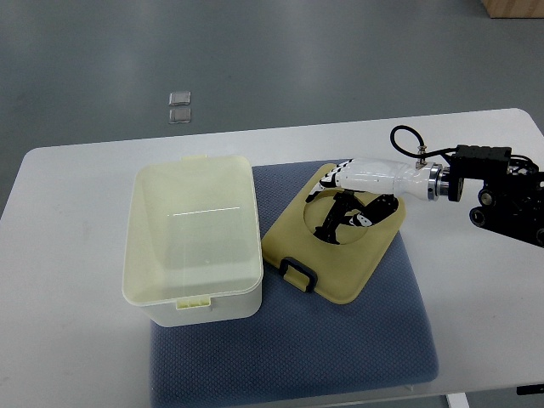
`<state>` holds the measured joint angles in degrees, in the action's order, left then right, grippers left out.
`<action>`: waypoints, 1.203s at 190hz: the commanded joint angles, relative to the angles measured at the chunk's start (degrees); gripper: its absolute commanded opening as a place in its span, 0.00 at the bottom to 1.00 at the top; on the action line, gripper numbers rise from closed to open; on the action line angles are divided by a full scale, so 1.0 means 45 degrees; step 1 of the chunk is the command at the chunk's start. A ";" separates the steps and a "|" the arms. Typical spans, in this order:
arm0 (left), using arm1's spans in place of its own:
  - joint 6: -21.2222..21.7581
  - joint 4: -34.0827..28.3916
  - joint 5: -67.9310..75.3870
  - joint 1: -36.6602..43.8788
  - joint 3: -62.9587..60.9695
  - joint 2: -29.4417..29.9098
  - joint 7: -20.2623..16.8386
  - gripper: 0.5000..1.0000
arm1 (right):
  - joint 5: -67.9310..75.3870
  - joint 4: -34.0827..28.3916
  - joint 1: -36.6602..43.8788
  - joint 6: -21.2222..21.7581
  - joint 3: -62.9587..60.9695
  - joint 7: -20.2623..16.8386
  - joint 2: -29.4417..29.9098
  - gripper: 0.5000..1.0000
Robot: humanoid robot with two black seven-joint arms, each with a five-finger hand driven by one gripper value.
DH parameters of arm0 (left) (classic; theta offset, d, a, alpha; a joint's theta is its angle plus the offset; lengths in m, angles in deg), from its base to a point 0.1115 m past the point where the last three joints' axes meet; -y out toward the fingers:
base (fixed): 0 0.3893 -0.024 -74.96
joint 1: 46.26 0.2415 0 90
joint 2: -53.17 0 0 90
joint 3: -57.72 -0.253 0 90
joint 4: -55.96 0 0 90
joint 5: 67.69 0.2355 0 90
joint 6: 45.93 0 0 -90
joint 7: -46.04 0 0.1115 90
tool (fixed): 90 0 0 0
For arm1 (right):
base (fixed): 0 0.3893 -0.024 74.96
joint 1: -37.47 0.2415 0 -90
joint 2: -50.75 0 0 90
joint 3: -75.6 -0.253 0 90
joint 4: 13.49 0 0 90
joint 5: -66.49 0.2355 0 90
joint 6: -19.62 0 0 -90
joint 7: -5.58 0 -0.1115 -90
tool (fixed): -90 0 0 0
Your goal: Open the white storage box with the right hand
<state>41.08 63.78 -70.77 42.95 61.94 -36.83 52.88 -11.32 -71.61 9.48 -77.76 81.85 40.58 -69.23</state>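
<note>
pale cream plastic storage box [194,242] sits open at the mat's left; my right hand [361,197] curls its fingers through the off-lying yellowish lid [336,251]. next i'd judge: release, withdraw.

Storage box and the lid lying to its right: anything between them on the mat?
Nothing in the top view. Only a narrow strip of the blue mat shows between the storage box and the lid, where the right hand rests.
</note>
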 commanded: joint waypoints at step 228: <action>0.0000 0.0000 0.0000 0.0000 0.0000 0.0000 0.0004 1.00 | 1.2974 0.2172 -0.3175 0.1680 -0.6525 0.0001 0.1935 0.82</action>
<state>41.08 63.78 -70.77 42.94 61.94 -36.83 52.88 40.23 -62.95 -3.82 -70.06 54.78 40.58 -61.71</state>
